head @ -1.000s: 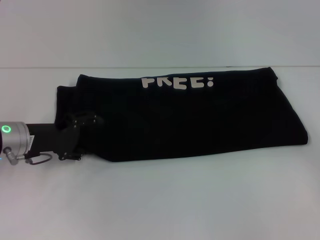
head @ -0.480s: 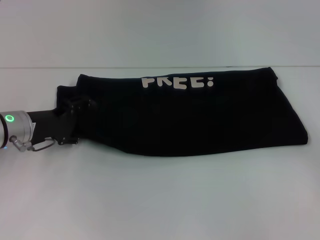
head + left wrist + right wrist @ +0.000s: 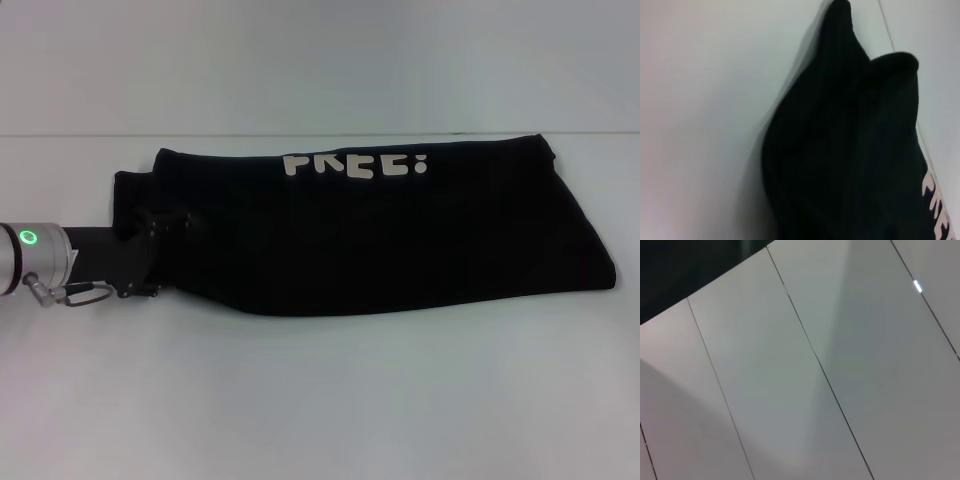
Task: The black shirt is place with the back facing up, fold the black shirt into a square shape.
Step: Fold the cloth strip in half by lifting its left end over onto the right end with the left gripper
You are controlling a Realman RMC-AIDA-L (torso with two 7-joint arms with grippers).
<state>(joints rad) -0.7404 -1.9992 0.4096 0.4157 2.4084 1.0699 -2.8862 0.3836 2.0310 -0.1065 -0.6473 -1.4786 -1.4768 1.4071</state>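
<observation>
Black shirt (image 3: 380, 235), soft matte fabric with cream lettering (image 3: 354, 165) near its top edge, lies folded into a long band running left-right across mid-frame. My left gripper (image 3: 165, 235) sits on its left end; I cannot tell its grip. Right arm unseen.

We cannot make out left gripper (image 3: 165, 228) fingers against black shirt (image 3: 400, 240); right gripper unseen.
</observation>
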